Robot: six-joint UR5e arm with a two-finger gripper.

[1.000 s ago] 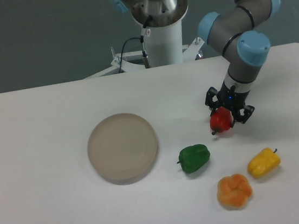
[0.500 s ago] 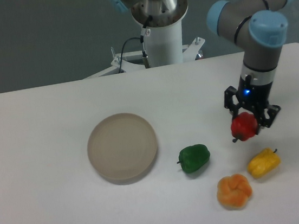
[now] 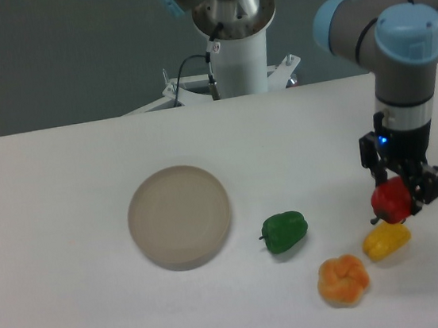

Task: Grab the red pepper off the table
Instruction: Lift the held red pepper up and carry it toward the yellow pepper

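Just above the glossy yellow pepper [image 3: 386, 240], we see the black two-finger gripper [image 3: 405, 194] clamped on the small glossy red pepper [image 3: 391, 200], fingers flanking it, stem pointing down-left. We judge the pepper lifted clear of the white matte table [image 3: 77, 309]; the green pepper [image 3: 284, 231] lies well left.

Arm, one unit, on my feed: grey tube links with light-blue joint caps, entering from the upper right and bending down through a blue-capped wrist. Wrist column stands tilted, above the gripper [image 3: 403, 196]. Gripper, black, two fingers, pointing down at a tilt, a small blue light lit on its body just above the fingers. Fingers closed on the red pepper [image 3: 390, 200], one on either side of it.
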